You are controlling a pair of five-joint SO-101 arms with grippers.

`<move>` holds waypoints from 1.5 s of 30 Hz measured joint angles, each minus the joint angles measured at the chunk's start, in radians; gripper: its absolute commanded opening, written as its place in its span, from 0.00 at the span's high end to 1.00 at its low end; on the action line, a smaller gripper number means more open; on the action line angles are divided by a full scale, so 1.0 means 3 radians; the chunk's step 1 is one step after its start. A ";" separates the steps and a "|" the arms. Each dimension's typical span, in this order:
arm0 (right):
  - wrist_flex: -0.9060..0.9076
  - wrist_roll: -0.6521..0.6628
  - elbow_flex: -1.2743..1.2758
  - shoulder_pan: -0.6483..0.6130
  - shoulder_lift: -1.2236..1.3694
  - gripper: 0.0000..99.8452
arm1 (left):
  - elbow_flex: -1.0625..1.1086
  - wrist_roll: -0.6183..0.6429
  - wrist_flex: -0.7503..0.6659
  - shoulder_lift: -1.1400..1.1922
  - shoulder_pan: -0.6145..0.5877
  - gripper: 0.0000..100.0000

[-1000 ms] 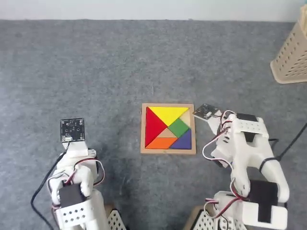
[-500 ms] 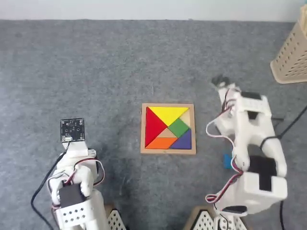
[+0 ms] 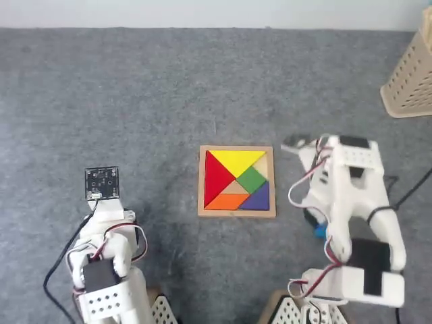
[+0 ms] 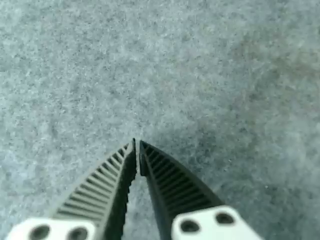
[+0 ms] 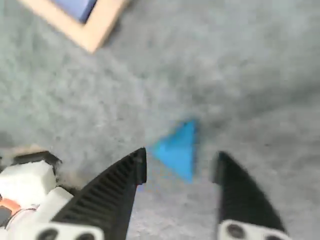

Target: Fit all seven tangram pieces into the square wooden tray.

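The tray (image 3: pixel 236 214) sits mid-counter with yellow, red, green, orange and purple pieces bedded in it. Two pale patches show among them, and I can't tell which is bare wood.

One piece is left out: a blue triangle (image 5: pixel 176 149) lying flat on the grey counter (image 3: pixel 135 101), off the tray's right rim toward the near side and not touching it. The right end effector (image 5: pixel 181 154) hangs over it, released, with a finger on either side of the triangle and neither touching it.

The left end effector (image 4: pixel 137 147) is clenched on nothing over bare counter at the near left.

The step in hand looks like the pickup. The piece is thin, so I'd say the fingertips need to come right down to the counter before closing. They should meet two edges squarely, not a point, or the triangle may twist or skid. Once lifted, it will likely need turning to match its gap.
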 measured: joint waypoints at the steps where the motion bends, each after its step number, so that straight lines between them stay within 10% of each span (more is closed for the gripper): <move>1: -0.0066 0.0056 0.0133 0.0000 -0.0046 0.72 | 0.0000 0.0000 0.0000 0.0000 0.0000 0.99; 10: -0.0721 0.0174 0.0788 0.0036 -0.0261 0.73 | 0.0000 0.0000 0.0000 0.0000 0.0000 0.99; 18: -0.1084 0.0092 0.0829 0.0261 -0.0302 1.00 | 0.0000 0.0000 0.0000 0.0000 0.0000 0.99; 35: -0.0803 -0.0777 -0.0128 0.0189 -0.0220 0.96 | 0.0000 0.0000 0.0000 0.0000 0.0000 0.99; 45: -0.0031 0.0077 0.0235 0.0419 -0.0220 0.72 | 0.0000 0.0000 0.0000 0.0000 0.0000 0.99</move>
